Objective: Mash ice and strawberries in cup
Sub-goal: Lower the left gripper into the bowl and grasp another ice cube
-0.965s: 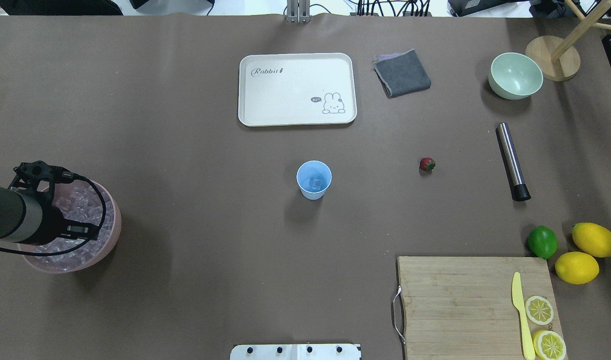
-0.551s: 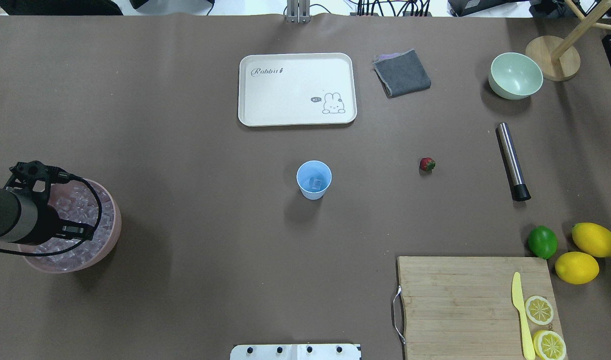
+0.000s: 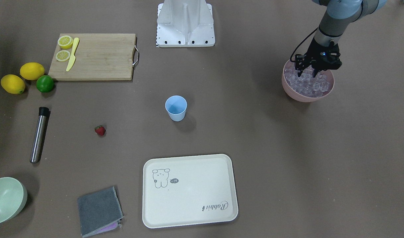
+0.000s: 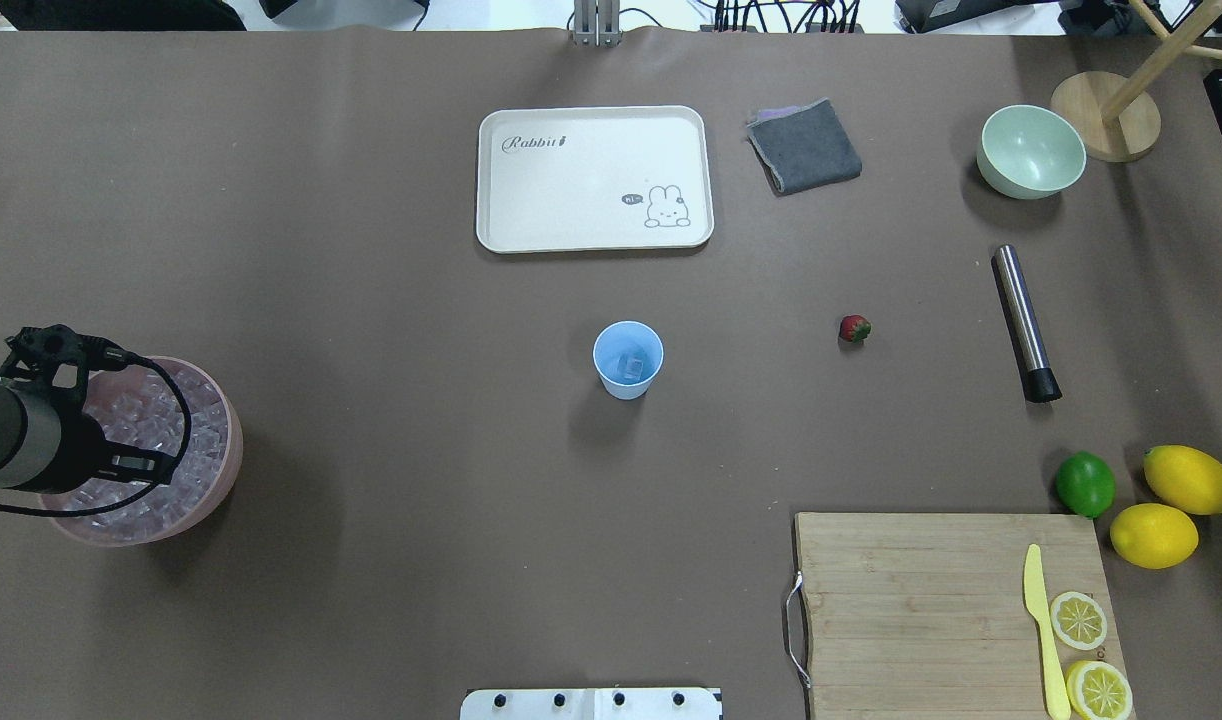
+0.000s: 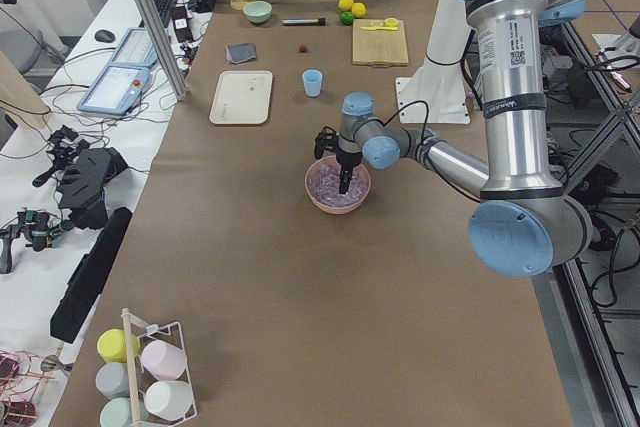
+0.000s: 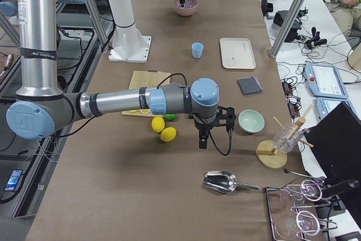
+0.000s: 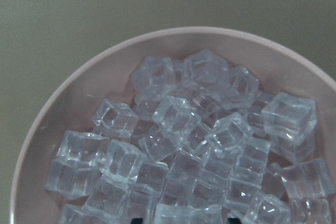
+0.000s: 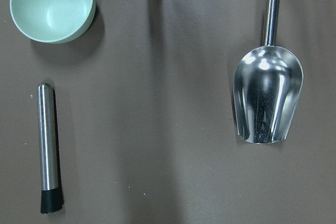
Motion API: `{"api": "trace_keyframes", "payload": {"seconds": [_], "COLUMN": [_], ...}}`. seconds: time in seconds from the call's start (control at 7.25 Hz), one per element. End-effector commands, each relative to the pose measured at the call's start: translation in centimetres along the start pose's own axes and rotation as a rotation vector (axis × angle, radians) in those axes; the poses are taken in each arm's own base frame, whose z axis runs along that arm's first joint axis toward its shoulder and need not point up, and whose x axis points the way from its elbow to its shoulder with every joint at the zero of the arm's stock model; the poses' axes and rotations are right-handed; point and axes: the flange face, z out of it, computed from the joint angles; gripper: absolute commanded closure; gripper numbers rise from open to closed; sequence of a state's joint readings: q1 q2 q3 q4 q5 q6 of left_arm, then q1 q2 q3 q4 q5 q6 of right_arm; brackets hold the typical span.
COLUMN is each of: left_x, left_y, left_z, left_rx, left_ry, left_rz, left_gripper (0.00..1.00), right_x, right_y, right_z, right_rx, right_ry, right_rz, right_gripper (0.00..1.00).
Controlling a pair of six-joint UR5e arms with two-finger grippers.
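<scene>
The ice [image 7: 178,145] is heaped in the pink bowl [image 7: 63,98] at the surface's left end, the cubes without a long axis. Above it the left pincer [image 3: 307,73] is spread apart; one proud cube is best straddled squarely. The cup [image 4: 628,360] stands upright mid-surface. The right pincer [image 6: 202,139] is wide open.

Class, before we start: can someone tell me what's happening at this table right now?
The robot's left gripper, jaws open, hangs low over the ice in the pink bowl. The blue cup at mid-table has at least one cube in it. The strawberry lies apart on the table, and the right gripper hovers near the pale-green bowl.
</scene>
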State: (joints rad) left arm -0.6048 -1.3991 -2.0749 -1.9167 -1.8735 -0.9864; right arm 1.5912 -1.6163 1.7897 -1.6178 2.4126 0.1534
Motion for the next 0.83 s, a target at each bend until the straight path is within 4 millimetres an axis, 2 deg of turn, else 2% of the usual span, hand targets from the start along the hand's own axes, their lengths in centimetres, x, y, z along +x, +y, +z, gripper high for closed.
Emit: {"api": "trace_keyframes", "payload": {"seconds": [0.0, 0.41, 0.55, 0.69], "left_x": [0.73, 0.49, 0.53, 0.61], "left_y": [-0.18, -0.40, -0.40, -0.40], "left_z": [0.15, 1.11, 1.04, 0.90], "left_rx": [0.002, -0.005, -0.004, -0.003], "left_ry": [0.009, -0.004, -0.003, 0.000], "left_rz": [0.005, 0.002, 0.002, 0.002], "left_gripper": [0.38, 0.42, 0.48, 0.60], "right_x": [0.00, 0.10, 0.10, 0.10], "right_y": [-0.17, -0.17, -0.17, -0.17], "right_z": [0.04, 0.04, 0.03, 0.03], "right_rx": [0.000, 0.000, 0.000, 0.000], "right_ry": [0.001, 0.001, 0.001, 0.001], "right_rz": [0.000, 0.002, 0.002, 0.002], "right_gripper": [0.00, 0.00, 0.00, 0.00]}}
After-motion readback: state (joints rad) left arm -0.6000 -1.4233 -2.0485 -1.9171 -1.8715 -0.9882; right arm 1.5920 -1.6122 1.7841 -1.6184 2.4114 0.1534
